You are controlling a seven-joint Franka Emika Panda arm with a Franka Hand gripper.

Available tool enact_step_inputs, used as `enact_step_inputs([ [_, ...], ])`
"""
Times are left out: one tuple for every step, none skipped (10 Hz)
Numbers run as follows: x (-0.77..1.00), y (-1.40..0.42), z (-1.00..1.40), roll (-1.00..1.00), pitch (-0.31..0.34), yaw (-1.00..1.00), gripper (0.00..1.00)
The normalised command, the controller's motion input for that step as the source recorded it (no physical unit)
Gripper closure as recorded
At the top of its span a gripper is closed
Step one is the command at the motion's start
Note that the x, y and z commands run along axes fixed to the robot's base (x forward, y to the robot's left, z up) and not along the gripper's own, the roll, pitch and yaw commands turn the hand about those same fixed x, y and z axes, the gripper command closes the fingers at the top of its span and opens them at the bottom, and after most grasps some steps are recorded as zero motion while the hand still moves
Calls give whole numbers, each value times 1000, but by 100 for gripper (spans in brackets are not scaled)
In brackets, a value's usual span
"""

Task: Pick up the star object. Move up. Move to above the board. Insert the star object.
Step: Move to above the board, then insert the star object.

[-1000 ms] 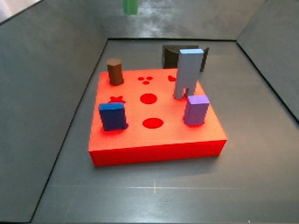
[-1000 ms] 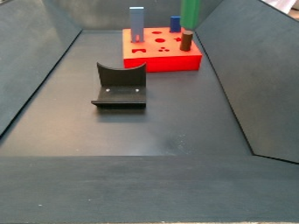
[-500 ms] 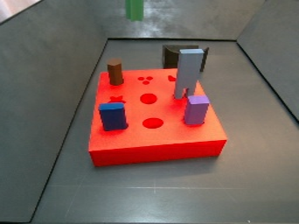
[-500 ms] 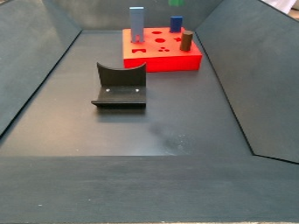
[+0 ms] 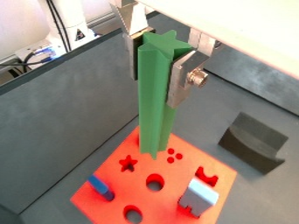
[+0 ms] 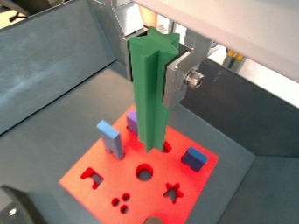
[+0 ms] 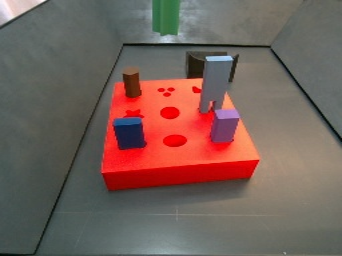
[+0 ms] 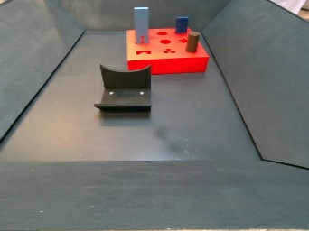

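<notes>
jaws: gripper (image 5: 158,54) plates pinch the star object (image 5: 153,105) near its top end.
position: hangs upright, high above the board (image 6: 111,174); only its lower tip shows in a side view (image 7: 166,16).
handling: judged rigid, light; smooth sides may slip.
look: tall green rod, star-section, ridged.

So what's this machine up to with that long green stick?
The robot arm's tool is clamped on a tall green star-shaped rod, holding it upright in the air above a red board full of holes. In both wrist views the rod hangs over the board, not in any hole; a star-shaped hole sits open below. Blue, purple, grey and brown pegs stand in the board. A dark fixture stands nearby.
</notes>
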Motion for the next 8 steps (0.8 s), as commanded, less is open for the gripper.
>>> enact_step_inputs([
  [110,-189,50,41,100,14,100],
  [0,-6,0,7,0,0,100],
  [-83,0,0,0,0,0,100],
  [-654,57,0,39,34,-329,100],
  [-369,77,0,0,0,-797,100],
  [-251,17,0,0,0,-880,100],
  [-254,23,0,0,0,-857,100],
  [-186,106,-3,-3,0,-763,100],
])
